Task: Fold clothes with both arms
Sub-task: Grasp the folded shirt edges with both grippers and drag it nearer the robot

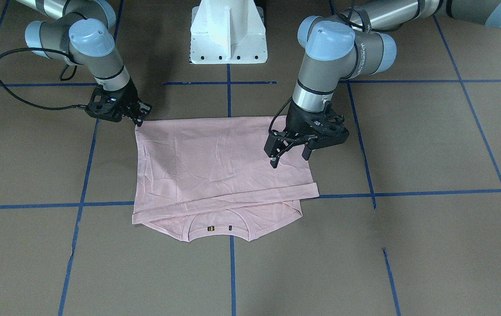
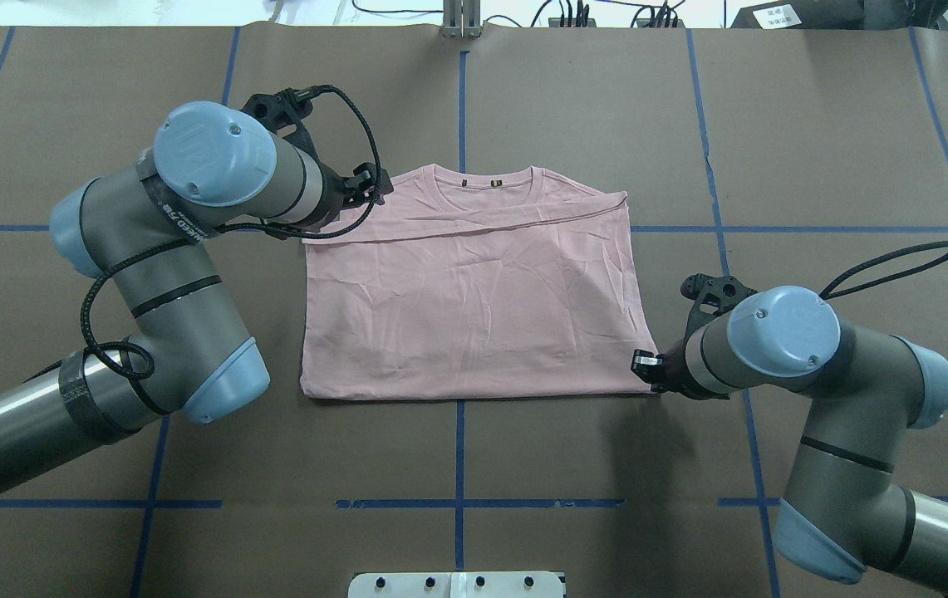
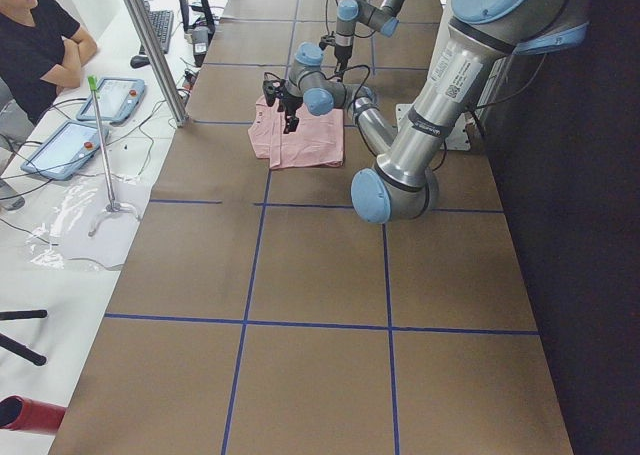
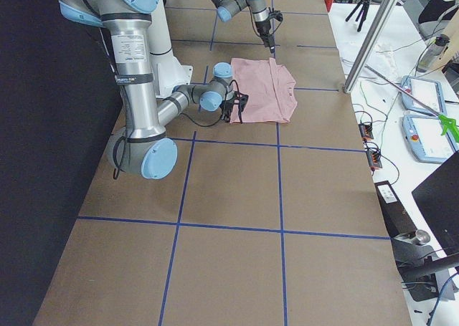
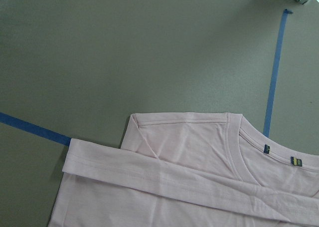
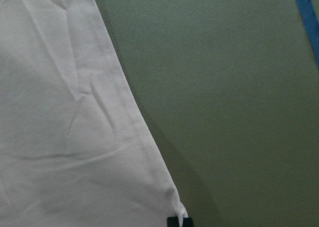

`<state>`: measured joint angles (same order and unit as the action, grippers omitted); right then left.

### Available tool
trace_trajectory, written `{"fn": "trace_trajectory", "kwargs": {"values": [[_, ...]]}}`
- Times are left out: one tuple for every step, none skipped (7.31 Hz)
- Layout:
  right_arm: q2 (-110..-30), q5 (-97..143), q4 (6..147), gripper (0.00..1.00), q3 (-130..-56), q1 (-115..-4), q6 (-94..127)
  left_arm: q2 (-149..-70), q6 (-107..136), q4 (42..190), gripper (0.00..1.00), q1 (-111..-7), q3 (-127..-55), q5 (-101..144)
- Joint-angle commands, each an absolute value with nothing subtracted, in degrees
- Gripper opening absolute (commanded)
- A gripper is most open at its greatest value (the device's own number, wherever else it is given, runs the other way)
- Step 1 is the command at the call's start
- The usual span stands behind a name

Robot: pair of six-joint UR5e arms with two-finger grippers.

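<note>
Left gripper (image 1: 290, 159): jaws spread, nothing between them, pointing down over the cloth.
Under these jaws: the left edge of the T-shirt (image 2: 474, 307). Just beyond them, the corner of the folded-over hem (image 5: 149, 169).

T-shirt: pale pink, lying flat on the worktop (image 2: 474, 465) between the two sets of jaws.
- Folded once, plain side up, light creases.
- The hem band runs slightly askew across the top layer and stops short of the collar (image 2: 482, 176), which is left uncovered on the side farthest from the right jaws.

Right gripper (image 2: 644, 365): low over the worktop, with the jaws at the shirt's near right corner.
In the wrist view a black tip meets that corner. The jaws are pinching the cloth.
</note>
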<state>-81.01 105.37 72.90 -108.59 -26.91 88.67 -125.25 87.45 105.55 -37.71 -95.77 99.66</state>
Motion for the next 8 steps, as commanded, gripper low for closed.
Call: {"fn": "trace_trajectory", "kwargs": {"values": [[-89.4, 104.9, 72.9, 0.00, -116.2, -23.3, 88.7, -125.3, 87.5, 105.6, 1.00, -37.7, -96.2, 99.6], [-93.9, 103.7, 72.9, 0.00, -120.3, -18.9, 89.1, -125.2, 87.5, 105.5, 1.00, -37.6, -97.0, 99.7], [-96.6, 102.9, 72.9, 0.00, -122.4, -13.2, 90.1, -124.9, 87.5, 105.6, 1.00, -37.4, -97.3, 99.5], [-97.4, 102.9, 72.9, 0.00, -124.1, -8.1, 93.7, -124.7, 87.5, 105.6, 1.00, -37.1, -97.3, 99.4], [-97.3, 102.7, 72.9, 0.13, -124.5, -3.0, 97.2, -124.5, 87.5, 105.6, 1.00, -36.9, -97.6, 99.4], [-97.3, 100.1, 72.8, 0.99, -125.9, -1.3, 98.1, -124.5, 87.5, 105.5, 1.00, -36.0, -98.8, 99.5], [-97.0, 97.6, 72.5, 1.00, -127.1, -1.4, 100.3, -124.4, 88.4, 104.2, 1.00, -34.8, -100.7, 99.7], [-96.8, 97.3, 72.3, 1.00, -128.3, -3.5, 100.5, -124.4, 92.8, 100.1, 1.00, -32.6, -102.2, 99.8]]}}
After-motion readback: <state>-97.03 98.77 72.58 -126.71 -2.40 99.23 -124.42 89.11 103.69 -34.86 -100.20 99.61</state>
